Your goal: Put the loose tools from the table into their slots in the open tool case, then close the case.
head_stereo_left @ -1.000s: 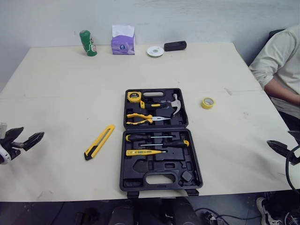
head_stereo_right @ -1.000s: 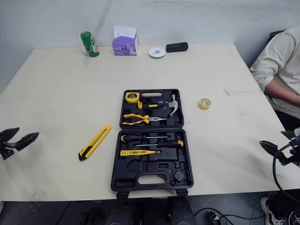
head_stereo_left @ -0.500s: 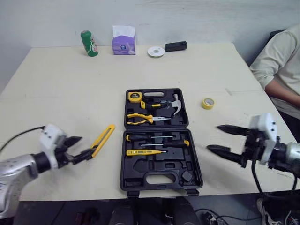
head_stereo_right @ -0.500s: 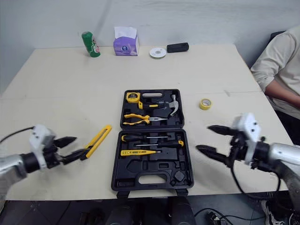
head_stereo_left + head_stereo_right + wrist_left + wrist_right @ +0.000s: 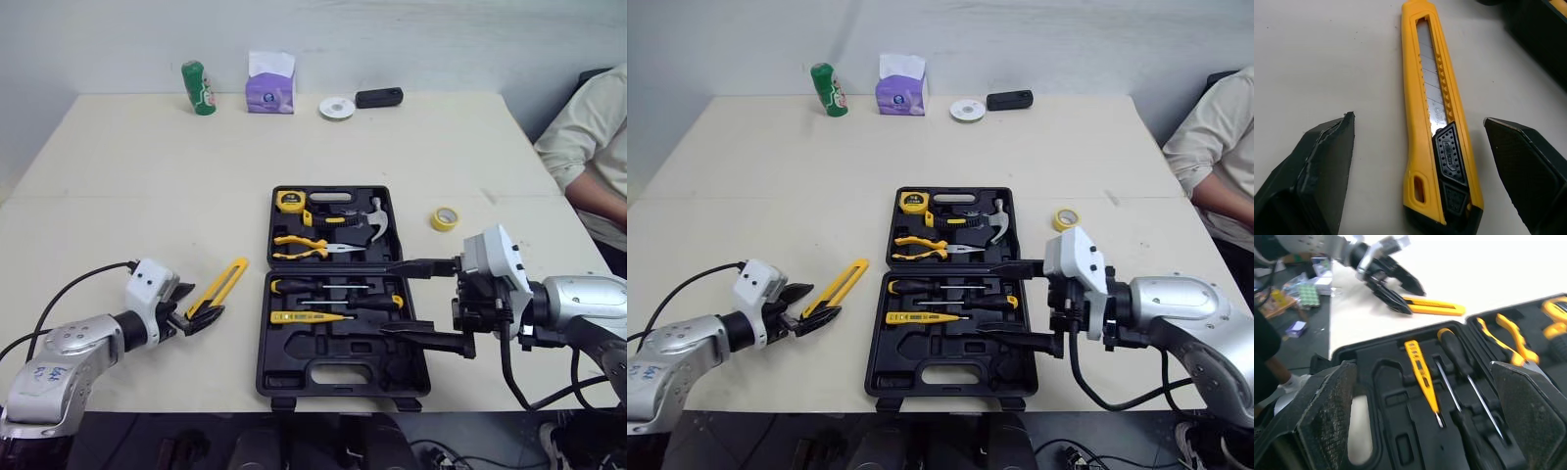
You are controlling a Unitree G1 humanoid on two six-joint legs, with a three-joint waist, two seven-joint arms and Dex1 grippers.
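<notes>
We see a cream tabletop (image 5: pixel 147 176) and a black case (image 5: pixel 284 354). The knife (image 5: pixel 220 292) is yellow with a black end and a grey blade. In the case, the pliers (image 5: pixel 299 246) and tester (image 5: pixel 306 317) are yellow. Far left, the can (image 5: pixel 198 87) is green and the tissue box (image 5: pixel 271 95) purple; the tape (image 5: pixel 446 218) is yellow.

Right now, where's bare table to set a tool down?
Widest bare patch: table between green can, tissue pack and tool case. Smaller one beyond the tape roll. Crowded: left gripper open around the utility knife; right gripper open over the case's near half.
</notes>
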